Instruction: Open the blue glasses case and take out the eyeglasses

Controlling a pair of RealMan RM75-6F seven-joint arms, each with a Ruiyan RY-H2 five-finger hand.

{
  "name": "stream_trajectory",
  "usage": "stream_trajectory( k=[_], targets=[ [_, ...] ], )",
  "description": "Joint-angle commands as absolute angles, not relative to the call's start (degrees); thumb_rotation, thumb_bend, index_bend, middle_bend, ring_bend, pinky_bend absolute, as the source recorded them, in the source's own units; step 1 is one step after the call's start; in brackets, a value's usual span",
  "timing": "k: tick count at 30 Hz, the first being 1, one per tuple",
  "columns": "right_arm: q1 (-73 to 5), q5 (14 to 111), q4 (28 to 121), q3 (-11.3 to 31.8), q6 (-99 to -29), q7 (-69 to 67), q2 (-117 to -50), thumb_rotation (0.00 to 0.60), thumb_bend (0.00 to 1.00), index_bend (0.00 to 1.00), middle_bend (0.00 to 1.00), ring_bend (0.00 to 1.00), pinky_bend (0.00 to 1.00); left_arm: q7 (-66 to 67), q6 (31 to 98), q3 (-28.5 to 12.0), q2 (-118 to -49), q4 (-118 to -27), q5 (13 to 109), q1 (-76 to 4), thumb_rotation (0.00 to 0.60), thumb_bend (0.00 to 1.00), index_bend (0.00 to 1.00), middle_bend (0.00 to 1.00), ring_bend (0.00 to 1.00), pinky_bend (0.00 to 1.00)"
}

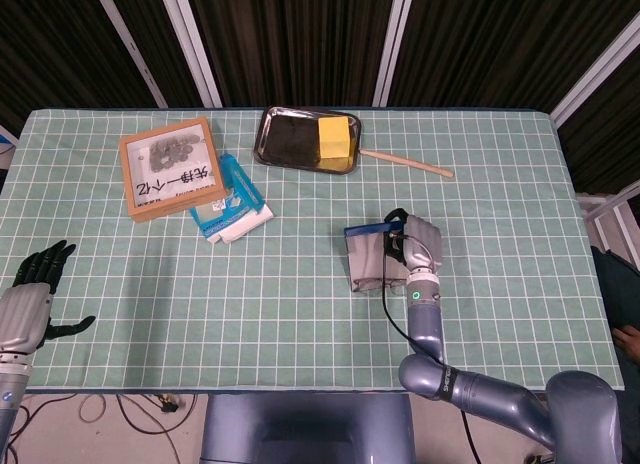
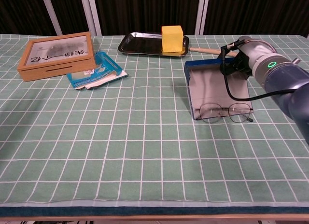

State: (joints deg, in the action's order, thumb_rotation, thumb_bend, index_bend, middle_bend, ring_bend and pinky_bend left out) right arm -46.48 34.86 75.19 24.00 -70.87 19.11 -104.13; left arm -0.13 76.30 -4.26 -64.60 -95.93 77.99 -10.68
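The blue glasses case (image 2: 212,86) is held open and tilted right of the table's middle, its grey lining facing up and its blue rim (image 2: 203,63) at the far end. Thin-framed eyeglasses (image 2: 226,112) rest at the near end of the case, lenses toward me. My right hand (image 2: 241,60) is at the case's far right corner, dark fingers (image 2: 233,65) curled over the blue rim. From the head view the same hand (image 1: 415,244) covers the right side of the case (image 1: 368,259). My left hand (image 1: 35,284) hovers at the table's front left, fingers spread and holding nothing.
A wooden framed box (image 1: 170,169) and a blue packet (image 1: 228,199) lie at the back left. A metal tray (image 1: 275,149) with a dark pad and a yellow block (image 1: 337,139) stands at the back middle, with a wooden stick (image 1: 405,162) to its right.
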Motion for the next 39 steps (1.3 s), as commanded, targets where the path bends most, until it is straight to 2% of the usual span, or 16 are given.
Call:
stream_trajectory(
  k=[1, 14, 23, 25, 28, 29, 30, 33, 37, 39],
  targets=[
    [-46.21, 34.84, 75.28, 24.54, -70.71, 19.01, -104.23, 0.6, 0.62, 0.49, 0.97, 1.0, 1.0, -0.13, 76.29, -4.26, -64.6, -95.94, 77.98, -10.68, 0.6, 0.01, 0.0, 0.0, 0.0, 0.0],
    [-46.79, 34.05, 72.65, 27.33, -68.59, 21.1, -104.89, 0.6, 0.62, 0.49, 0.97, 1.0, 1.0, -0.12, 76.23, -4.29, -64.6, -95.95, 77.86, -10.7, 0.6, 0.01, 0.0, 0.0, 0.0, 0.0],
    [-50.99, 32.27, 64.05, 30.59, -64.22, 23.9, -106.38, 0.6, 0.62, 0.49, 0.97, 1.0, 1.0, -0.02, 75.96, -4.43, -64.69, -95.92, 77.56, -10.86, 0.6, 0.01, 0.0, 0.0, 0.0, 0.0],
    [-52.35, 31.69, 61.24, 31.42, -62.79, 24.35, -107.13, 0.6, 0.6, 0.44, 0.97, 1.0, 1.0, 0.02, 76.02, -4.47, -64.71, -95.93, 77.53, -10.85, 0.6, 0.01, 0.0, 0.0, 0.0, 0.0],
    [-53.84, 31.18, 58.34, 31.85, -61.34, 25.36, -107.97, 0.6, 0.46, 0.12, 0.97, 1.0, 1.0, 0.02, 75.88, -4.5, -64.73, -95.96, 77.35, -10.89, 0.6, 0.01, 0.0, 0.0, 0.0, 0.0],
    [-54.31, 30.77, 57.46, 31.99, -60.83, 25.95, -108.25, 0.6, 0.42, 0.04, 0.96, 1.0, 1.0, 0.06, 75.8, -4.5, -64.72, -95.96, 77.29, -10.91, 0.6, 0.01, 0.0, 0.0, 0.0, 0.0],
    [-54.69, 30.35, 56.87, 32.12, -60.43, 26.58, -108.44, 0.6, 0.38, 0.0, 0.96, 1.0, 1.0, 0.1, 75.77, -4.51, -64.73, -95.97, 77.28, -10.94, 0.6, 0.01, 0.0, 0.0, 0.0, 0.0],
    [-55.1, 29.74, 56.4, 32.12, -60.23, 28.13, -108.47, 0.6, 0.3, 0.0, 0.95, 1.0, 1.0, 0.15, 75.71, -4.5, -64.77, -95.95, 77.26, -10.98, 0.6, 0.01, 0.0, 0.0, 0.0, 0.0],
    [-53.94, 28.97, 59.28, 32.08, -61.48, 29.48, -107.16, 0.6, 0.28, 0.0, 0.94, 1.0, 1.0, 0.14, 75.85, -4.45, -64.68, -96.08, 77.41, -10.91, 0.6, 0.01, 0.0, 0.0, 0.0, 0.0],
    [-52.79, 29.27, 62.05, 31.71, -62.38, 29.69, -105.85, 0.6, 0.28, 0.0, 0.91, 0.98, 1.0, 0.15, 76.02, -4.4, -64.64, -96.11, 77.56, -10.84, 0.6, 0.01, 0.0, 0.0, 0.0, 0.0]
  ],
)
